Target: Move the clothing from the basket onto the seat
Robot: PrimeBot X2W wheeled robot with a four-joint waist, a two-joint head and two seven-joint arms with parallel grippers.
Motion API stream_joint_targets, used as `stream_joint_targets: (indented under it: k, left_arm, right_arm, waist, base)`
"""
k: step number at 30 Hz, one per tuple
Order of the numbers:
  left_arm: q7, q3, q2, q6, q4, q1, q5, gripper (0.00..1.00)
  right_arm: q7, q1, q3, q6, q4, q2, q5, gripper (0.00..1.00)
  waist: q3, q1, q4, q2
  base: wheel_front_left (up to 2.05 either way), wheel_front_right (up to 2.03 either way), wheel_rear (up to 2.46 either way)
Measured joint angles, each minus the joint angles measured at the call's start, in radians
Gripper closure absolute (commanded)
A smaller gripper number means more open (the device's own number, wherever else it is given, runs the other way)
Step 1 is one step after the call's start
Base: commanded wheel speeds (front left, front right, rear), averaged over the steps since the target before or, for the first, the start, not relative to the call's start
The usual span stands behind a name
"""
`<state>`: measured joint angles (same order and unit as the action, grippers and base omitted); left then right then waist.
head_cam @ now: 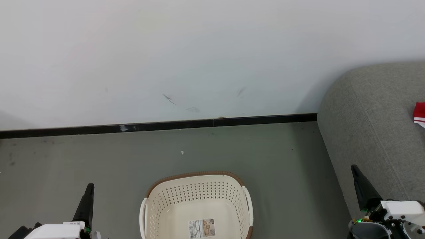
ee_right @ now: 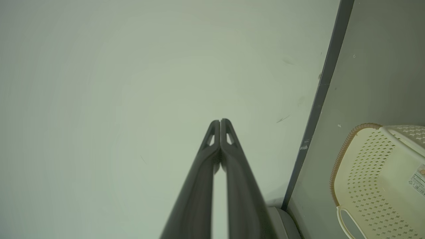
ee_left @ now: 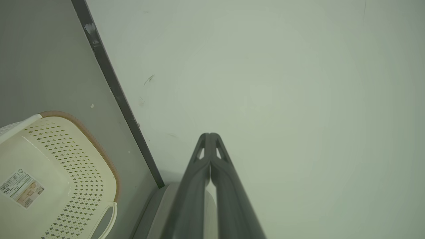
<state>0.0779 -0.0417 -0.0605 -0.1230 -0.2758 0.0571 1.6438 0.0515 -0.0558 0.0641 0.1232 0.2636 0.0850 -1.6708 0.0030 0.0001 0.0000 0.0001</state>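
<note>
a strip of floor (head_cam: 292, 186) separates the basket (head_cam: 196, 174) from the seat (head_cam: 372, 126), wall (head_cam: 199, 49) behind.

Cream basket (head_cam: 199, 194), brown-rimmed; grey seat (head_cam: 372, 119); red, white-striped clothing (head_cam: 420, 112).

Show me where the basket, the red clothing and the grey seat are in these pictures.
basket (head_cam: 196, 194): head view, perforated back wall, inside.
red clothing (head_cam: 420, 111): head view, red patch at the picture's right edge.
grey seat (head_cam: 368, 119): head view, bare woven top surface.
</note>
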Motion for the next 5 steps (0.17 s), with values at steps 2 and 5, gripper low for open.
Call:
stream_joint_targets:
  k: [2, 5]
  left_arm:
    - [0.000, 0.000, 0.000, 0.000, 0.000, 0.000, 0.000, 1.00]
    - [0.000, -0.001, 0.000, 0.000, 0.000, 0.000, 0.000, 1.00]
  right_arm:
    - [0.000, 0.000, 0.000, 0.000, 0.000, 0.000, 0.000, 1.00]
    - [0.000, 0.000, 0.001, 0.000, 0.000, 0.000, 0.000, 1.00]
  waist:
    - [0.000, -0.0001, 0.000, 0.0000]
    - [0.000, 0.0000, 0.000, 0.0000]
  base:
    - [0.00, 0.00, 0.00]
    - [0.00, 0.00, 0.00]
